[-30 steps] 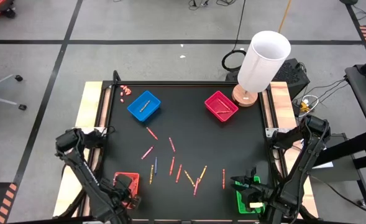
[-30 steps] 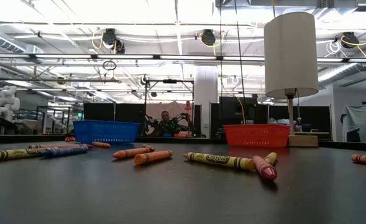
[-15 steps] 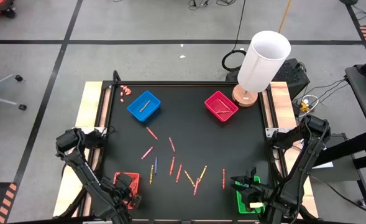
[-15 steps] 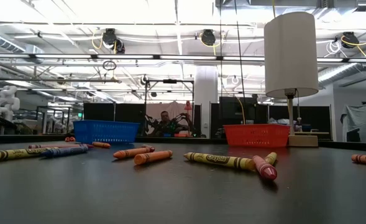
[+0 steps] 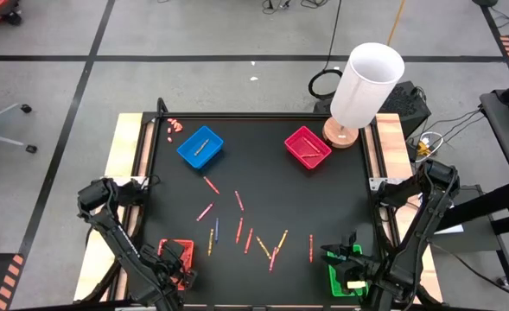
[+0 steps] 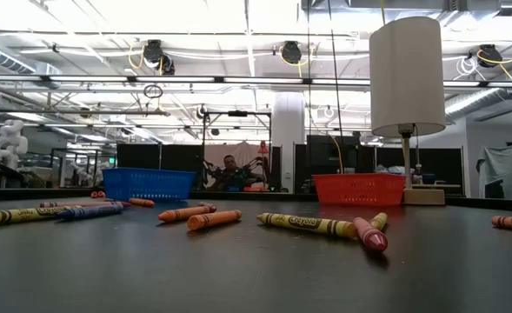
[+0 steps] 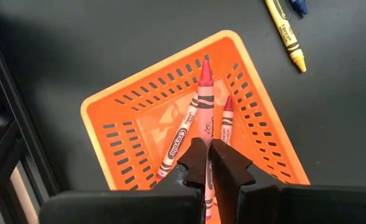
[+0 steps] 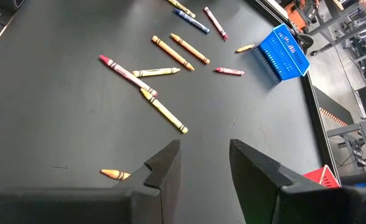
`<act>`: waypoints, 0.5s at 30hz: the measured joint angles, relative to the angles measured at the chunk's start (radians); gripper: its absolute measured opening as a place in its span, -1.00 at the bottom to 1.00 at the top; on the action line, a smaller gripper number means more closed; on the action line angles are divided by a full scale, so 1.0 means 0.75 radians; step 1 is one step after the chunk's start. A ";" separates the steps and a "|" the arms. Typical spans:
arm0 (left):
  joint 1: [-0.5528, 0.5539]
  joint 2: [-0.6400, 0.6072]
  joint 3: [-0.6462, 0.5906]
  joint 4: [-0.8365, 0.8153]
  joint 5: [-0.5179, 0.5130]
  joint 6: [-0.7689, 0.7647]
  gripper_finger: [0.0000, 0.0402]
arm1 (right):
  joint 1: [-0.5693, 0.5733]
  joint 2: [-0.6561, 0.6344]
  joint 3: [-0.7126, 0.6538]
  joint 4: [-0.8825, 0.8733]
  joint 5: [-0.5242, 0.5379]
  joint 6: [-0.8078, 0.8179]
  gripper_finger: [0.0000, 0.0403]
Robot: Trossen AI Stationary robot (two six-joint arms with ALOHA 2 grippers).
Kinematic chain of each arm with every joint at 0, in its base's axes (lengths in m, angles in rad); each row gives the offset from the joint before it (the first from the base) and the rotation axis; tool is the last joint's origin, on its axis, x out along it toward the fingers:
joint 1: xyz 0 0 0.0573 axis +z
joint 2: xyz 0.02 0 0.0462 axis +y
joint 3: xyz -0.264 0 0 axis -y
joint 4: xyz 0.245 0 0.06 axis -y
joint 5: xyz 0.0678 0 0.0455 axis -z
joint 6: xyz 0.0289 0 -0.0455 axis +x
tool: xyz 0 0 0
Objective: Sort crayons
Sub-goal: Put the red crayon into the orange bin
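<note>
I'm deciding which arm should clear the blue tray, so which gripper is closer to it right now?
Left. The left gripper sits over the orange tray on the blue tray's side; the right gripper is over the green tray, diagonally opposite.

Table middle open — crayons [image 5: 247, 240] scattered; lamp [image 5: 365, 86] blocks far-right corner.

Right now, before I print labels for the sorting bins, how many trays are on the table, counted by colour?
blue tray: 1
magenta tray: 1
red-orange tray: 1
green tray: 1
Total: 4 trays
</note>
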 joint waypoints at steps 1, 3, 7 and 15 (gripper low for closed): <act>0.000 0.000 0.000 0.000 -0.004 0.000 -0.92 | 0.000 0.000 0.000 0.000 0.000 0.000 -0.40; 0.000 0.000 0.000 0.000 -0.005 -0.001 -0.87 | 0.000 0.000 0.000 0.000 0.000 0.000 -0.40; 0.000 0.000 0.000 -0.008 -0.010 -0.001 -0.77 | 0.000 0.000 0.000 0.000 0.000 0.000 -0.40; 0.006 0.000 0.000 -0.010 -0.049 0.001 -0.65 | 0.000 0.000 0.000 0.000 0.000 0.000 -0.40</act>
